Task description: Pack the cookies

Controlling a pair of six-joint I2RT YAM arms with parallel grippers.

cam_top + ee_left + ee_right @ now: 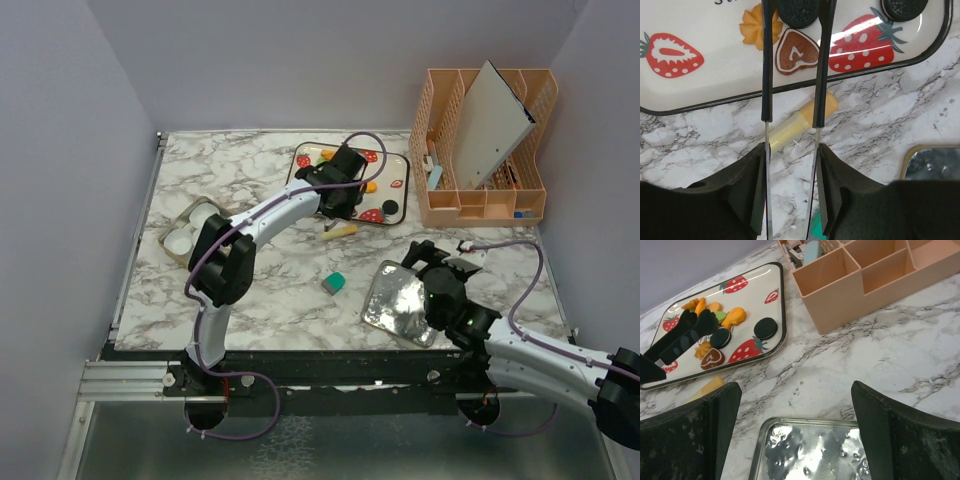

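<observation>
The cookies lie on a white strawberry-print tray (398,170): a brown heart (797,51), an orange flower (754,31), two black rounds (799,12) (902,7), and orange and green ones (735,315) further back. My left gripper (791,150) is shut on a pair of tongs (766,75). The tongs' black arms reach over the tray's near rim, with one black round lying between them; their tips are cut off by the frame. My right gripper (795,390) stands open just above a silver foil tin (830,450), holding nothing.
A yellow stick (338,231) lies on the marble just in front of the tray. A teal block (334,283) sits mid-table. A peach organiser (487,150) with a grey board stands at the back right. A small tin (190,230) sits on the left.
</observation>
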